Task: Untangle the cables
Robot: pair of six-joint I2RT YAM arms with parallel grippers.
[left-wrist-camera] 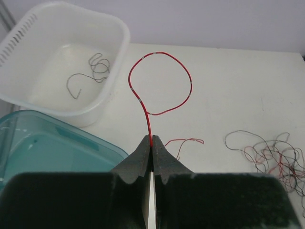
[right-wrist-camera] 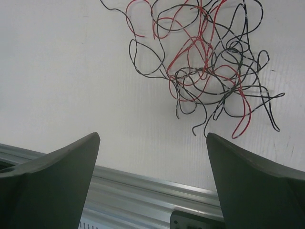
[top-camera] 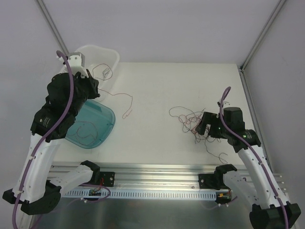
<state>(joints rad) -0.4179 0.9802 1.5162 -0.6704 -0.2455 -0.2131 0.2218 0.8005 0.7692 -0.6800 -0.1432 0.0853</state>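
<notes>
The cables lie as a tangle (right-wrist-camera: 205, 62) of red and dark wires (top-camera: 188, 119) on the white table, right of centre. My right gripper (right-wrist-camera: 152, 138) is open just short of the tangle, with nothing between its fingers; in the top view this gripper (top-camera: 206, 125) sits at the tangle's right side. My left gripper (left-wrist-camera: 152, 139) is shut on one red cable (left-wrist-camera: 159, 52) that loops upward from the tips. In the top view that red cable (top-camera: 119, 94) trails right from the left gripper (top-camera: 97, 90).
A white bin (left-wrist-camera: 121, 52) at the back left holds a grey wire (left-wrist-camera: 97, 67). A teal bin (left-wrist-camera: 57, 143) sits under the left arm. The held red cable's tail hangs over the table. An aluminium rail (right-wrist-camera: 143, 186) runs along the near edge.
</notes>
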